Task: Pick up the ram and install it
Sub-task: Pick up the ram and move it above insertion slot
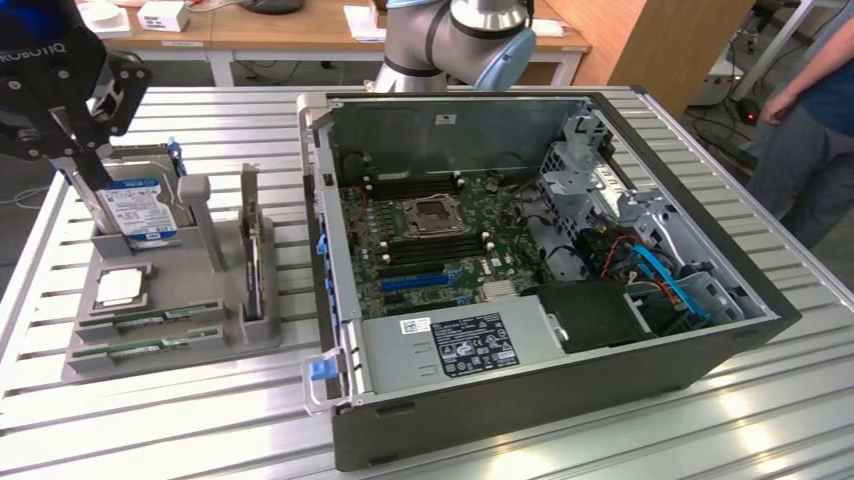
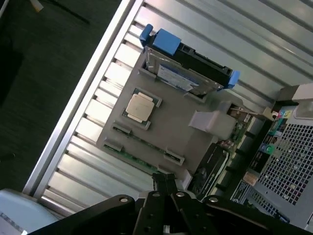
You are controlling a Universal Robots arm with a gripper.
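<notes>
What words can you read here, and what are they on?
"ROBOTIQ": on the gripper.
Hard drive label: too small to read.
Power supply label: too small to read.

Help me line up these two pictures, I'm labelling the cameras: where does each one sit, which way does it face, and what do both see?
Exterior view: off the arm, high beside the table, looking down into the open computer case; the arm and its gripper show.
Wrist view: on the wrist, looking down past the shut gripper at the grey parts holder.
Both see the gripper, the parts holder, the hard drive and the processor.
</notes>
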